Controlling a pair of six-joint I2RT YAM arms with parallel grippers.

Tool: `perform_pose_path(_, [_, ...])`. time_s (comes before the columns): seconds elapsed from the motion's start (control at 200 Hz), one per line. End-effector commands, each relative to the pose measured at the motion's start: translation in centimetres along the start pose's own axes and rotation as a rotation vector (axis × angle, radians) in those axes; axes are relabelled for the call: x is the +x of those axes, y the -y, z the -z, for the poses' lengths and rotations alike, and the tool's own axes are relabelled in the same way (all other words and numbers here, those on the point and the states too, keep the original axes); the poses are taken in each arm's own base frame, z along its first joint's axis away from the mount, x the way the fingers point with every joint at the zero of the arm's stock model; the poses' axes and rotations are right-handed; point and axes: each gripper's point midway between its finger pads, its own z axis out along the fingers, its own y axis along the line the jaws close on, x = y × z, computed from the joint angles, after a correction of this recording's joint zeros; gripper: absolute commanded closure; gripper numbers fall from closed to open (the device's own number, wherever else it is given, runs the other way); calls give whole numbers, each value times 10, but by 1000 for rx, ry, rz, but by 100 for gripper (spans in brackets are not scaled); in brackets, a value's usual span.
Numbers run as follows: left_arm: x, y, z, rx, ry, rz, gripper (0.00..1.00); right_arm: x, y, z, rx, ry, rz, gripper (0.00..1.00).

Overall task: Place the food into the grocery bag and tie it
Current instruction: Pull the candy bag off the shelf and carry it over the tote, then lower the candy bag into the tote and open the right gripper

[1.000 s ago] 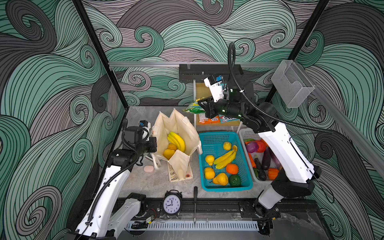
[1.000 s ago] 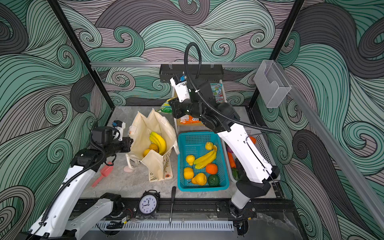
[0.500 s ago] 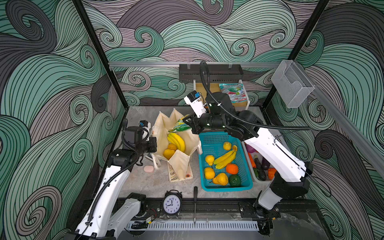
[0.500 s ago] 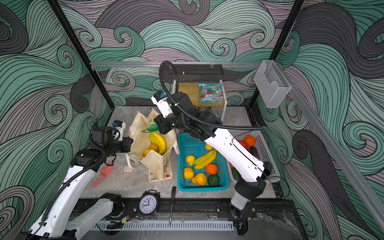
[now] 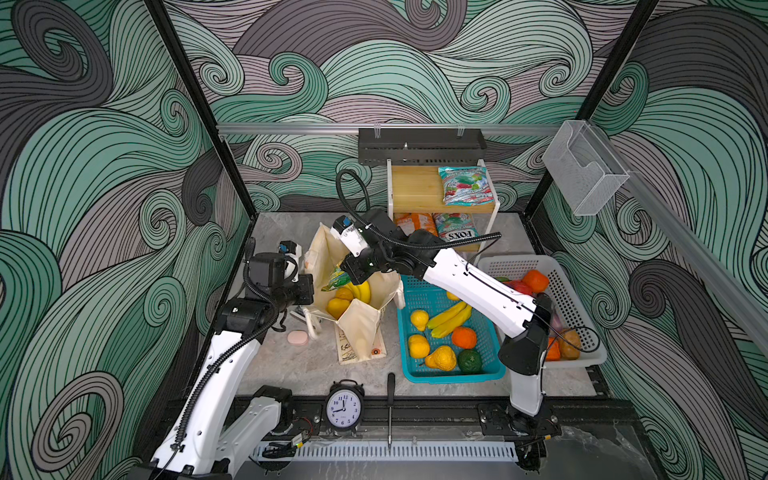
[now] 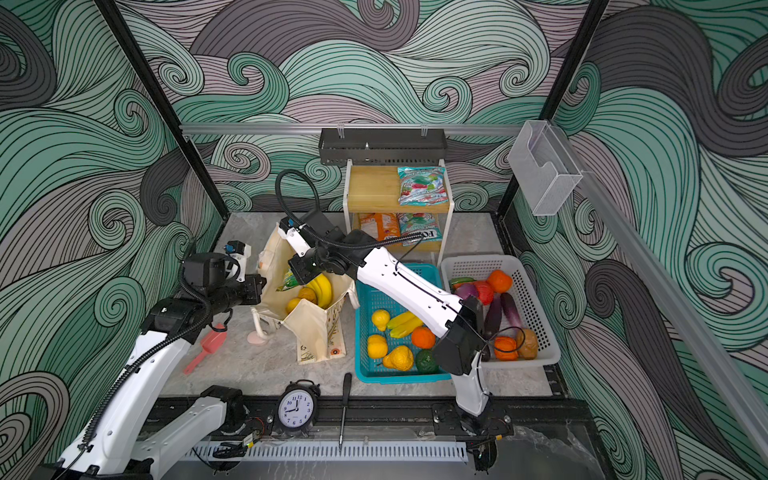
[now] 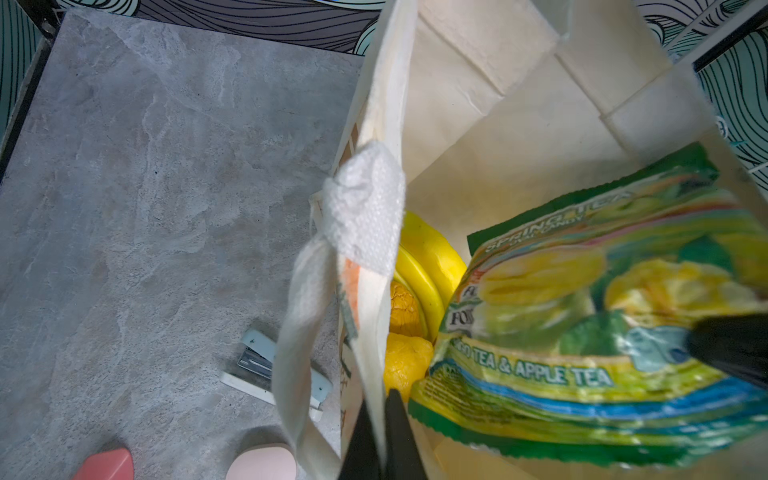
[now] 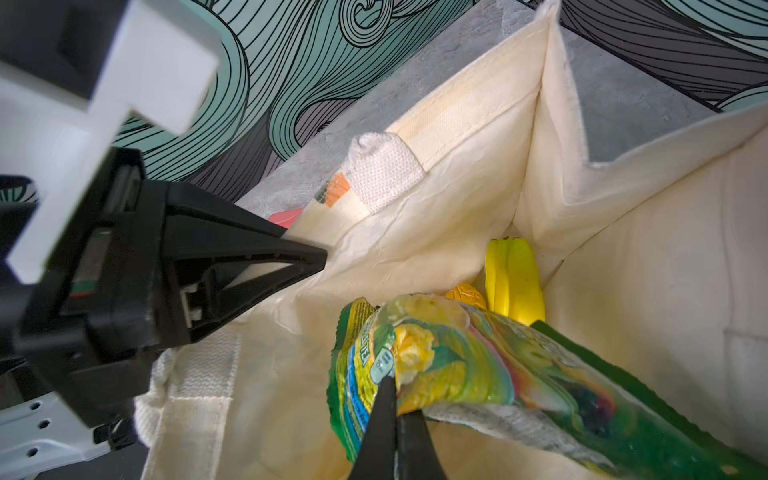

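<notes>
A: Left side first. What is the left gripper (image 7: 380, 415) doing?

B: Its jaws are pressed together on the near wall of the grocery bag (image 5: 361, 328), right at the rim, beside a white rope handle (image 7: 365, 208). The bag stands open on the tabletop (image 5: 291, 365), left of centre in both top views.

A: Contents?

B: A banana bunch (image 5: 363, 291) and two yellow-orange fruits (image 5: 337, 306) lie at the bottom.

A: And the right gripper (image 8: 395, 415)?

B: It has reached across the middle and is pinching one edge of the green-yellow candy packet (image 8: 478, 365). The packet hangs tilted in the bag's open mouth, above the bananas. I cannot tell whether it touches them.

A: Further right?

B: The teal basket (image 5: 453, 379) sits just beside the bag and holds yellow, orange and green fruit. The white basket (image 5: 577, 362) is next to it, with more produce. At the back, a teal-red candy packet (image 5: 466, 185) lies on top of the shelf (image 5: 415, 187).
</notes>
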Motion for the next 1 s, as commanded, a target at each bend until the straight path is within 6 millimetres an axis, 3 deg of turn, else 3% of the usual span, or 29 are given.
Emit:
perform_pose_path(0.0, [12, -4, -5, -10, -52, 2, 100, -23, -10, -7, -37, 83, 51, 100])
perform_pose_path(0.16, [13, -6, -5, -21, -56, 2, 100, -24, -15, -29, -84, 84, 78, 100])
perform_pose_path(0.34, [13, -6, -6, -21, -60, 2, 100, -20, -27, -39, -167, 87, 119, 100])
perform_pose_path(0.565, [13, -6, -6, -20, -58, 2, 100, 26, 30, -62, 46, -4, 95, 100])
perform_pose_path(0.811, [13, -5, -6, -17, -60, 4, 100, 53, 48, -56, 140, -41, 108, 100])
perform_pose_path(0.996, [14, -5, -6, -17, -61, 4, 100, 74, 83, -52, 330, -108, 132, 100])
